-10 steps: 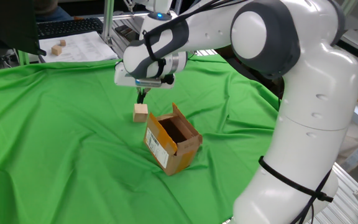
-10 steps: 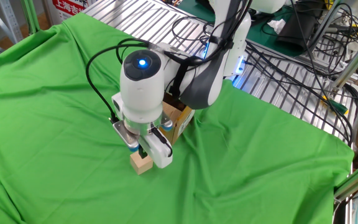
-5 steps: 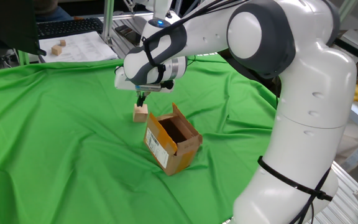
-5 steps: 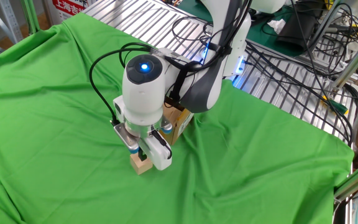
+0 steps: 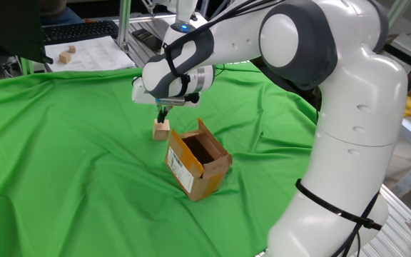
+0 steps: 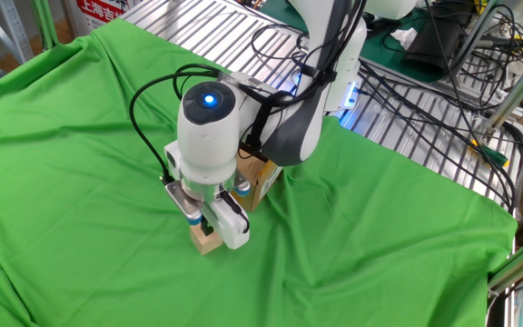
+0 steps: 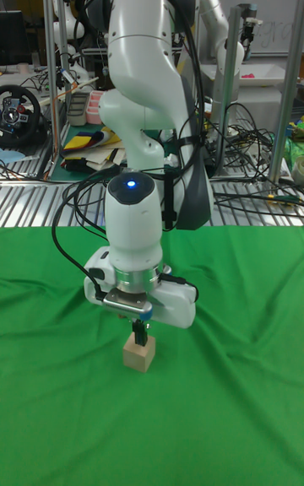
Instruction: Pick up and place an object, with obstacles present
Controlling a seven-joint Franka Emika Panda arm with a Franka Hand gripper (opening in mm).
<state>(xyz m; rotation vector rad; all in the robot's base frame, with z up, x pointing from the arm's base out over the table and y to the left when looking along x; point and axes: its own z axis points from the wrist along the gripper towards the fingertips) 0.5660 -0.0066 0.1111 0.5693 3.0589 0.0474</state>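
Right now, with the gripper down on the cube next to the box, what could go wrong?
1. The cardboard box stands close beside the wooden cube; a low carry toward it could clip a raised flap.
2. The gripper meets only the cube's top in the tall fixed view, and whether the fingers are closed is unclear; a shallow grasp may slip.
3. The green cloth is wrinkled, so a cube released on a fold could tip.

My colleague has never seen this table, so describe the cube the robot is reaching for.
On the green cloth, find the open cardboard box. Just beside it, under the gripper, sits the wooden cube: small, pale and plain, unlike two similar blocks on distant paper.
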